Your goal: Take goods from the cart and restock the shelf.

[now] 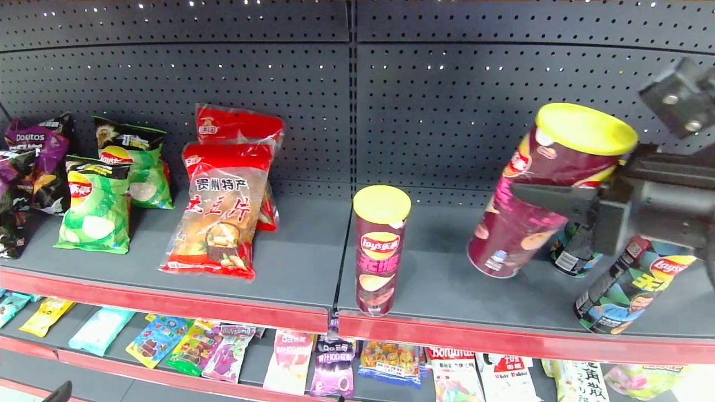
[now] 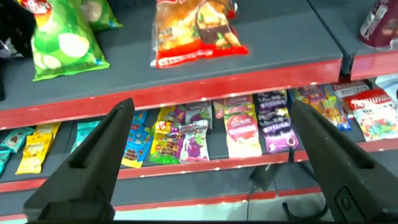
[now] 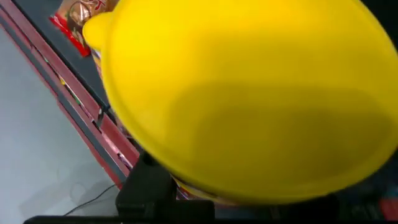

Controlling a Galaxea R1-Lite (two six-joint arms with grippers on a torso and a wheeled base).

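You see a matt grey metal shelf (image 1: 301, 262) with a perforated back panel (image 1: 447, 111) and a glossy red front strip (image 1: 167, 304). The held crisp can (image 1: 525, 184) has a shiny printed wrap and a smooth yellow plastic lid (image 1: 586, 128). The bags (image 1: 98, 206) are glossy, crinkled film. Your left pincer (image 2: 211, 109) looks matt black

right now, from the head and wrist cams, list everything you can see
maroon chip canisters: two, yellow lids, one upright at the upper shelf's front edge, one held tilted further right
green-blue chip canisters: two, right end of upper shelf
red-and-clear snack bags: two, middle of upper shelf, one behind the other
green chip bags: two, left part of upper shelf
purple and black chip bags: several, far left end
small snack packets: many, mixed colours, lower shelf
shelf: one, grey boards, red front edges, perforated back
left hand: open, black, before the lower shelf
right hand: shut on the tilted canister, black
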